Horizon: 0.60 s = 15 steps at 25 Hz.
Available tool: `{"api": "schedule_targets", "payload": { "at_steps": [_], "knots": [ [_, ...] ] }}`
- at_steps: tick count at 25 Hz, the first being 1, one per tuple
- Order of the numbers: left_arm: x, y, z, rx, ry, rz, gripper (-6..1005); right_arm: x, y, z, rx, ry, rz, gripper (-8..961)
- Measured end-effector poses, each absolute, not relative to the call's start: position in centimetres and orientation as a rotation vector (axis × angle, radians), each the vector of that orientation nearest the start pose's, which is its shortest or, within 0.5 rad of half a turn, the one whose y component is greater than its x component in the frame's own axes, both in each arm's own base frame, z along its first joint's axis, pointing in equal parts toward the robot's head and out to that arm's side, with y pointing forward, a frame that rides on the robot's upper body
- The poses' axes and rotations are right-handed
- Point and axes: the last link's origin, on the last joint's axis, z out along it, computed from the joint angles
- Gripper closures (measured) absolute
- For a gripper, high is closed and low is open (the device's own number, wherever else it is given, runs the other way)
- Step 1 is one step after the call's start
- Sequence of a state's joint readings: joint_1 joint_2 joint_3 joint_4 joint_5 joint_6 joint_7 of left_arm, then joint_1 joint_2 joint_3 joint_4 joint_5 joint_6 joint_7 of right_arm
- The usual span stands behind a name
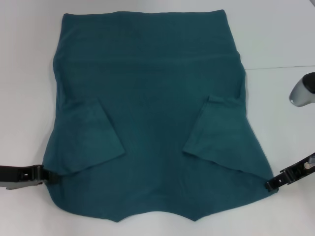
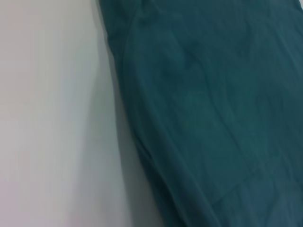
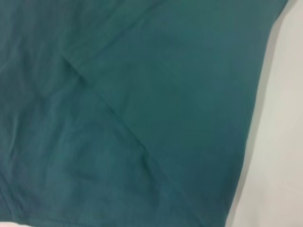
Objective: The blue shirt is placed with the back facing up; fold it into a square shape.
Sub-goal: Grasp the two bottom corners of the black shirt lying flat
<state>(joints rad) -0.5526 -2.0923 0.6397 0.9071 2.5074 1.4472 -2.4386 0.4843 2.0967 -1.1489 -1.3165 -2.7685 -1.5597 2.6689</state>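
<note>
Shirt: the blue shirt [image 1: 152, 113] lies flat on the white surface [image 1: 24, 73], plain back up, both sleeves already folded inward over the body, the left sleeve [image 1: 91, 137] and the right sleeve [image 1: 214, 130] lying as flaps either side of the centre.

Long axis: it runs away from the robot, the collar end near the robot (a shallow notch shows at the near edge) and the straight hem far.

Left tool: the left tool [image 1: 49, 174] sits at the shirt's near left corner, its tip touching or just under the cloth edge; whether it is apart or clamped on fabric I cannot tell.

Right tool: the right tool [image 1: 270, 185] sits at the near right corner, mirrored, its tip at the cloth edge; its state too cannot be told.

Key relation: the shirt lies inward and forward of both tools, each arm at its own near corner, so a lengthwise fold would carry the near end towards the far hem.

Hidden: both wrist views show only teal cloth and bare surface, no fingers. The arms are cut off at the frame edges. A grey object [image 1: 302, 91] at the right edge is unidentifiable.
</note>
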Motion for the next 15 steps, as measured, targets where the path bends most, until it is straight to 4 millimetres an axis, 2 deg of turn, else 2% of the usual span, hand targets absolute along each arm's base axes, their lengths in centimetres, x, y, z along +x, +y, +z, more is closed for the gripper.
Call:
{"api": "schedule_targets", "payload": {
  "at_steps": [8, 13, 15],
  "knots": [
    [-30.8, 34.2, 2.9, -2.145, -1.774, -0.192, 981, 26.0, 34.0, 2.1, -2.251, 1.344, -0.540, 106],
    [-30.9, 34.1, 3.0, -2.139, -1.778, -0.195, 981, 25.9, 34.1, 1.3, -2.246, 1.333, -0.572, 310],
    [-30.9, 34.1, 2.9, -2.141, -1.777, -0.195, 981, 25.8, 34.1, 1.1, -2.247, 1.325, -0.578, 309]
  ]
}}
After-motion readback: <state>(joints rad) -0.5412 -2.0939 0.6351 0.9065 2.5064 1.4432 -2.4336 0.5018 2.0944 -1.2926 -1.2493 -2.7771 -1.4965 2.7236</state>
